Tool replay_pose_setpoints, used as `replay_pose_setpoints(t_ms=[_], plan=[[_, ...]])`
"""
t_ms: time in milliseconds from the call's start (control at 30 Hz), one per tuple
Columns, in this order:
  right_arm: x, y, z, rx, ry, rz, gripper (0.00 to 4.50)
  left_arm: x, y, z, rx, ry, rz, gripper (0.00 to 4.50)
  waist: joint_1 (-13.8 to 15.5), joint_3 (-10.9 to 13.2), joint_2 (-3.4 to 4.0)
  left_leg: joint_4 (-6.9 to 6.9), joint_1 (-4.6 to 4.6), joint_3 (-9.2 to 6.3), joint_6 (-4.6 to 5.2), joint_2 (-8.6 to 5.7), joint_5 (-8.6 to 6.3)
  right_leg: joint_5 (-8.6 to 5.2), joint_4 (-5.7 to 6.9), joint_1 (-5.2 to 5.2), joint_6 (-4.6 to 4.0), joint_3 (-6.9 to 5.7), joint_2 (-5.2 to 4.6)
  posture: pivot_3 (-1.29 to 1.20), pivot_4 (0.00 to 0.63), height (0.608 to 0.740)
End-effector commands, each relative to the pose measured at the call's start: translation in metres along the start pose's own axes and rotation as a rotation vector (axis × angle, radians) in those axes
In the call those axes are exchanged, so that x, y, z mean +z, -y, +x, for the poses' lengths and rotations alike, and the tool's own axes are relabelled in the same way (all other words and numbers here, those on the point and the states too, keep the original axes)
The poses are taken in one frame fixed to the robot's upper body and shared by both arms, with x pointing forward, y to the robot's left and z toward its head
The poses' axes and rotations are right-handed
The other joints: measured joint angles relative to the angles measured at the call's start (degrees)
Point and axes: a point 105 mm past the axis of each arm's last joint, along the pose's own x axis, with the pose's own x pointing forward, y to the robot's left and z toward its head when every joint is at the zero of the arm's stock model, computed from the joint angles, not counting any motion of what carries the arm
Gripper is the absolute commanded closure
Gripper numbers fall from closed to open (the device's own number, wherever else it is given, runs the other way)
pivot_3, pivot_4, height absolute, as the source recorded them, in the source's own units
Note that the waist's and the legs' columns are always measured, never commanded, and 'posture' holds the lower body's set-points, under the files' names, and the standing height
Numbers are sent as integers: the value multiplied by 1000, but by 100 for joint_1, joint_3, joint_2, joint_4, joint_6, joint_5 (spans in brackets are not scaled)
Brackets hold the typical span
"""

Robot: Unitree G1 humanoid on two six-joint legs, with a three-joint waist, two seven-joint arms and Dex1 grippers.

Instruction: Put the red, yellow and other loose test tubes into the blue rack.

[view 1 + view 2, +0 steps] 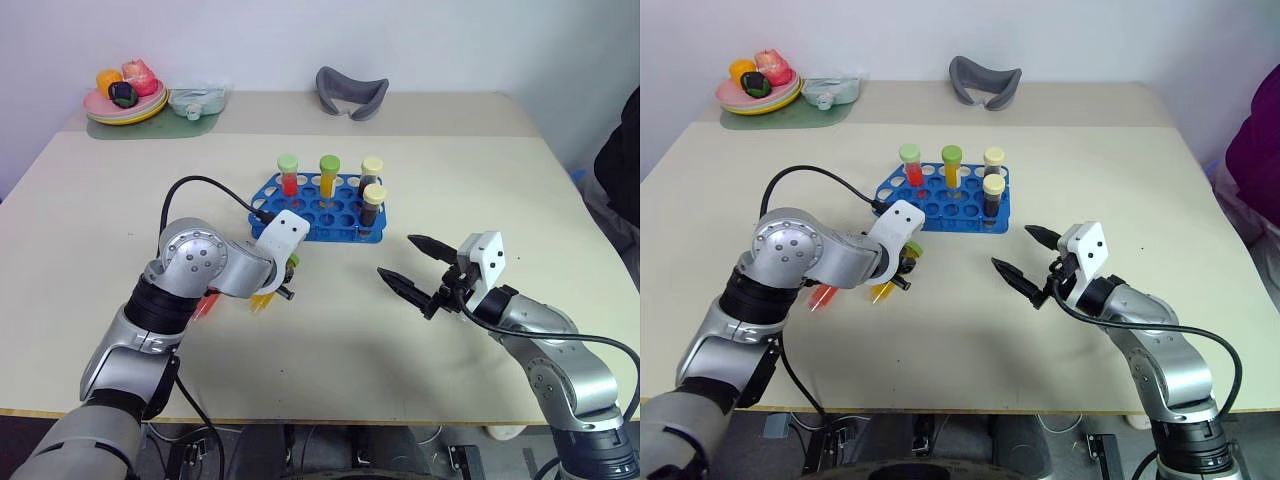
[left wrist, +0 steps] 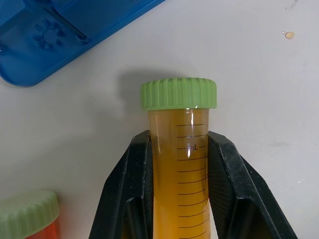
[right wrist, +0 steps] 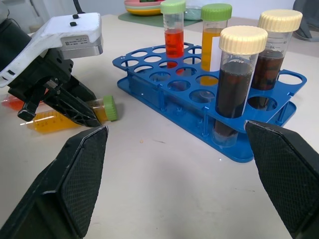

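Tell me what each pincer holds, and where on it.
Left pincer is shut on the yellow tube, gripping its body just below the green cap. Right pincer is open, empty.

4 capped tubes [image 1: 330,180] stand in blue rack [image 1: 318,212] mid-table. l gripper [image 1: 278,288] sits over yellow tube [image 1: 264,298] nr rack; r gripper [image 1: 418,268] spread wide.

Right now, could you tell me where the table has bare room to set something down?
Bare: the stretch between the blue rack and the right gripper, and the near edge between both arms. Crowded: beside the left gripper, shut on the yellow tube, with a red tube alongside.
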Motion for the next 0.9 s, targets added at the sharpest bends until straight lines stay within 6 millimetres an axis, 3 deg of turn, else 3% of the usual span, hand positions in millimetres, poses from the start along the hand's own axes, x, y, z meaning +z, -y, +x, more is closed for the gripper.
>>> replay_pose_setpoints(t_ms=[33, 533, 900], plan=[[8, -2, 1, 3, 30, -26, 0, -5, -10, 2, 53, -23, -2, 3678, 0, 0, 0, 0, 0, 0, 0, 0, 0, 0, 0, 0, 0, 0, 0, 0, 150, 735], [4, -1, 0, 1, 16, -23, 0, 7, -15, -3, 74, 23, -13, 3677, 4, 1, 0, 0, 0, 0, 0, 0, 0, 0, 0, 0, 0, 0, -1, 0, 150, 735], [0, 4, 1, -5, -5, -43, 0, 38, -32, -33, 97, 177, -16, 3677, 16, 5, -7, -1, -18, 0, 0, -2, 0, 0, -3, -17, 0, -2, -2, 0, 150, 735]])
